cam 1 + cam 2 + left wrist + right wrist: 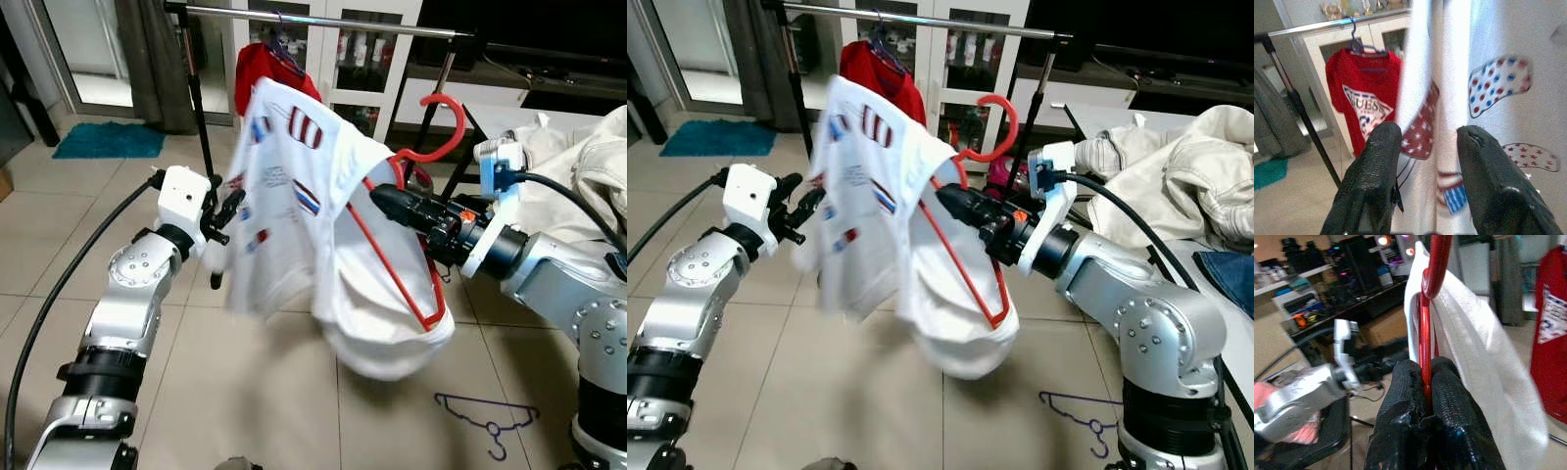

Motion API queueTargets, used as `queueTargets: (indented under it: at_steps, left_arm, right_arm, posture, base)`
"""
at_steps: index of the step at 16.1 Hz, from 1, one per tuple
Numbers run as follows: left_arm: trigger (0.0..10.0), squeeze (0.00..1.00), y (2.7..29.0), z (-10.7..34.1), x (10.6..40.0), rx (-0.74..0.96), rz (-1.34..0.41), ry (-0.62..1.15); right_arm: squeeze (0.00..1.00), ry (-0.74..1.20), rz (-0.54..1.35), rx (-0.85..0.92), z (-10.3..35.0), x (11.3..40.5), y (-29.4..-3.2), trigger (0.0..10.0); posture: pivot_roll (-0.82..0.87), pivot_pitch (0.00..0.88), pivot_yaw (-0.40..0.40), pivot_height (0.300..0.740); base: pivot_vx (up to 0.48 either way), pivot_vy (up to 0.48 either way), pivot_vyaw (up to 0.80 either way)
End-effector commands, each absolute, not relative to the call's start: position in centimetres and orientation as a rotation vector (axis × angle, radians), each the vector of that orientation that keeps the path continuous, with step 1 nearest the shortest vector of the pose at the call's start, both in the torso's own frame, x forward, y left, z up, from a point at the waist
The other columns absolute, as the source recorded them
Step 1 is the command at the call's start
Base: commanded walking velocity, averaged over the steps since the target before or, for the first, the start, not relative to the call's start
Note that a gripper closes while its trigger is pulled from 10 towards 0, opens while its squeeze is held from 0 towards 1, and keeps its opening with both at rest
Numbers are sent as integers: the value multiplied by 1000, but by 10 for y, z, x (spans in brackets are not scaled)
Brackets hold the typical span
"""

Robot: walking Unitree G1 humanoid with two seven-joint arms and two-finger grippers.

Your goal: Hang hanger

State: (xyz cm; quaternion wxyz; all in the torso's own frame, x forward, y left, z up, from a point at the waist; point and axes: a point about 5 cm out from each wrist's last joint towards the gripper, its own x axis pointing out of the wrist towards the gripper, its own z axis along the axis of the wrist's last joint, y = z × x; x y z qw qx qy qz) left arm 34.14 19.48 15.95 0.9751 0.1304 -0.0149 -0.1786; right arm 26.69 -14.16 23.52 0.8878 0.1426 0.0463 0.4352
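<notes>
Head views: right gripper [384, 199] clamped on the red hanger [397, 257], just below its hook; a white printed shirt [294, 211] is draped over the hanger and sags in a pouch beneath it. The load is held in mid-air in front of the clothes rail [323, 20], hook not yet over the bar. A red T-shirt [257, 73] already hangs on the rail. Left gripper [227, 211] sits at the shirt's edge. A spare purple hanger [490, 416] lies on the tiled floor. Left wrist view: left fingers [1376, 166] are spread apart with shirt fabric hanging between and beyond them, not pinched. Right wrist view: right fingers [1405, 396] pressed tight together on the thin red wire. Handling judgement: hanger is light and stiff but thin, likely to twist in the grip; shirt is soft, could slide off one shoulder if tilted. Best hold stays near the hook's neck.
</notes>
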Motion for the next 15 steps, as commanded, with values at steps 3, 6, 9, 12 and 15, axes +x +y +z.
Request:
queueTargets:
  at_steps: [3,6,9,12,15]
  left_arm:
    - [0,0,189,160,350,267,-407,-10]
    - [0,0,181,155,351,245,-464,-1]
    - [0,0,179,154,353,229,-480,-4]
    - [0,0,182,153,353,227,-463,-5]
    - [0,0,186,152,354,228,-451,-2]
  right_arm:
    - [0,66,930,288,242,262,-145,0]
    - [0,57,928,296,243,261,-146,0]
    - [0,54,914,304,242,259,-147,0]
    - [0,55,905,309,241,259,-147,0]
    - [0,55,903,314,240,259,-146,0]
  posture:
    - [-123,0,-59,740]
    - [-124,0,-50,740]
    - [-125,0,-39,740]
    - [-124,0,-30,740]
    - [-122,0,-30,740]
  base:
    - [0,0,0]
    - [0,0,0]
    - [0,0,0]
    - [0,0,0]
    - [0,0,0]
